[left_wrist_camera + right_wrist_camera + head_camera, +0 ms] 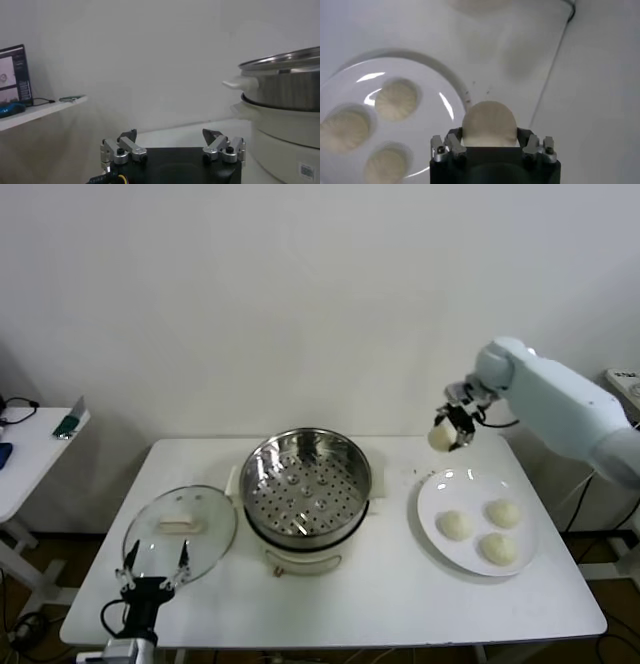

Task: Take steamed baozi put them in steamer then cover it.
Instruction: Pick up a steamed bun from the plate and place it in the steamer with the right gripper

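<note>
My left gripper (153, 567) hung parted at the table's near edge beside the glass cover (180, 534), the steamer (306, 484) stood uncovered, and my right gripper (452, 427) clamped one baozi (440, 438) above the plate (478, 522) of three.

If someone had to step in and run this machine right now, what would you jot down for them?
Right gripper: jaws shut on one baozi, held in the air above the far edge of the plate.
Left gripper: jaws open, empty, parked at the table's near edge by the cover.
Steamer: open, tray empty, mid-table.
Cover: flat on the table, left of the steamer.
Done: one baozi picked up.
Left: place it in the steamer, move the three baozi on the plate, then put the cover on.
</note>
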